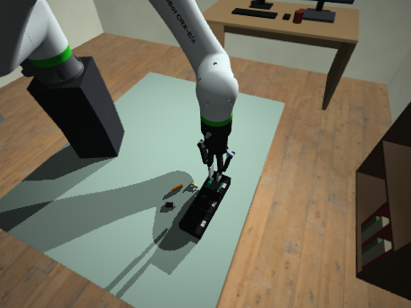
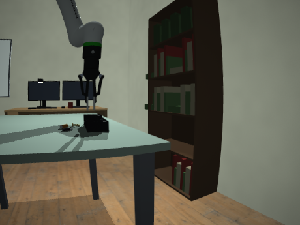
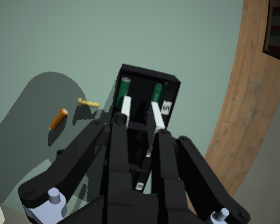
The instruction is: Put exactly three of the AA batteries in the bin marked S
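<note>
Two green AA batteries [image 3: 125,88] lie side by side in the end compartment of the black row of bins [image 1: 206,207], which stands flat on the pale green desk [image 1: 147,113]. Directly above that compartment hangs the tool [image 3: 141,112], its two fingers a narrow gap apart with nothing gripped between them. Just beside the bins on the desk lie an orange piece [image 1: 177,187], a small yellowish piece [image 1: 194,185] and a little dark object [image 1: 169,204], all within the arm's shadow.
</note>
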Controlling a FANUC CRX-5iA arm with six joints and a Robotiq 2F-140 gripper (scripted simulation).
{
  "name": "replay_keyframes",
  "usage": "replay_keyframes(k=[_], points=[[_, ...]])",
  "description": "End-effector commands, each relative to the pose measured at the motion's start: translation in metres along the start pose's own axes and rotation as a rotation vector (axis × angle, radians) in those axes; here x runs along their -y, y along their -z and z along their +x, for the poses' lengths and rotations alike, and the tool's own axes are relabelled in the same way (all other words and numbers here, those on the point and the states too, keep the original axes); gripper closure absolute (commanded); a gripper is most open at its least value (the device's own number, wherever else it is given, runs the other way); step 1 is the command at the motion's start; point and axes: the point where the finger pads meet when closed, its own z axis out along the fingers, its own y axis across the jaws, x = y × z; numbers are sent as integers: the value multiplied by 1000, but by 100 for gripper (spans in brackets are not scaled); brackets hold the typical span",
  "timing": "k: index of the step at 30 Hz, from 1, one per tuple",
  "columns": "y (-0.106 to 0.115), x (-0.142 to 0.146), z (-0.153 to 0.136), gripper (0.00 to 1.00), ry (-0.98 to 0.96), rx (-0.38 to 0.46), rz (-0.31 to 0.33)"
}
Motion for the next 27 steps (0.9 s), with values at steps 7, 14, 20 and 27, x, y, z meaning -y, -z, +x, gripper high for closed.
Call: replay_keyframes(k=[7, 14, 20, 27], points=[[21, 0, 1, 0, 0, 0, 0], [41, 0, 1, 0, 0, 0, 0], [65, 0, 1, 0, 0, 0, 0], [93, 0, 1, 0, 0, 0, 0]])
